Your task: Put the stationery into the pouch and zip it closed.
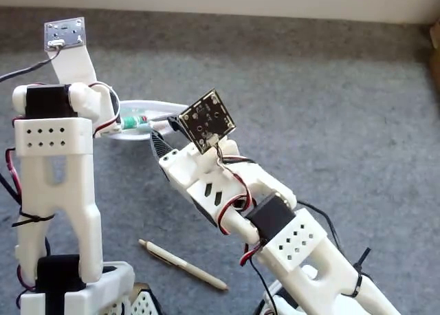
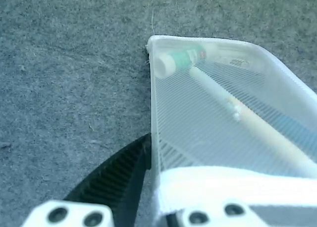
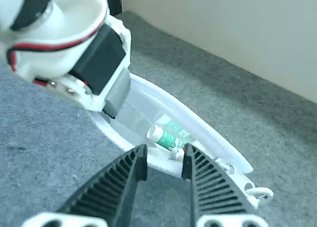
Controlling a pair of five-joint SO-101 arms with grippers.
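— Right gripper sits closest; how does it stand?
— Its black ribbed jaws are a narrow gap apart at the near rim of the mesh pouch, and I see nothing clearly held between them.
— And the pouch?
— One pouch, held above the grey carpet between the two arms, its mouth gaping. The left gripper looks clamped on one end of it, though one black jaw is mostly hidden behind the mesh.
— What's inside?
— Two things: one green-and-white tube, possibly a glue stick, and one cream pen lying slantwise, its far end cut off by the frame.
— Anything outside?
— One second pen, on the carpet near the arm bases, well apart from the pouch.
— The zip?
— Open; a small white pull ring lies at the rim's end, beside the right gripper. A pale wall stands behind the carpet.
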